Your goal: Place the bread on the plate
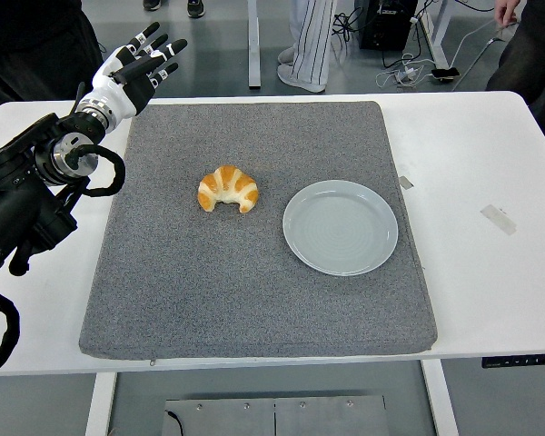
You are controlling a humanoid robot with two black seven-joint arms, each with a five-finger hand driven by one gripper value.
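Note:
A golden croissant-shaped bread [228, 190] lies on the grey mat [254, 300], left of centre. A pale grey plate [340, 226] sits on the mat to the right of the bread, empty and a short gap away from it. My left hand [142, 64] is raised at the mat's far left corner, well behind and left of the bread, fingers spread and holding nothing. My right arm is not in view.
The mat covers most of the white table [490, 182]. Small bits of tape [498, 219] lie on the table's right side. People's legs and cables show beyond the far edge.

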